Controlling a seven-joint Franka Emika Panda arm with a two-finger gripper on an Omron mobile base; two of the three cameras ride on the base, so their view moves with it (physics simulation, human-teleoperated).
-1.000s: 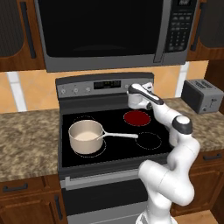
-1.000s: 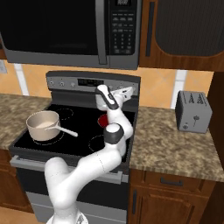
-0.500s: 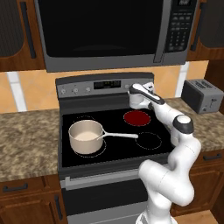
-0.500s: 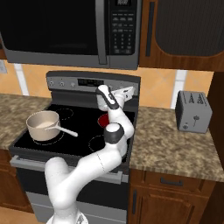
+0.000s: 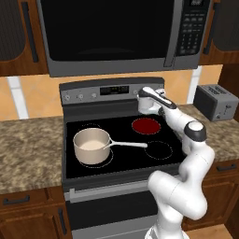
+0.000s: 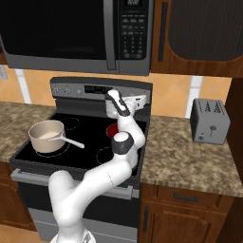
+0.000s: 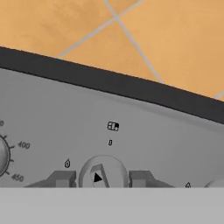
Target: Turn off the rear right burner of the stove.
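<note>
Saucepan (image 5: 92, 145) on front left ring; microwave (image 5: 119, 35) above; toaster (image 5: 216, 101) on right counter (image 6: 190, 159).

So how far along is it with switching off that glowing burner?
The reach looks done: the hand is at the stove back panel, its fingers either side of a small round knob. Turning is in hand or about to start. The rear right burner glows red, so switching it off is left.
</note>
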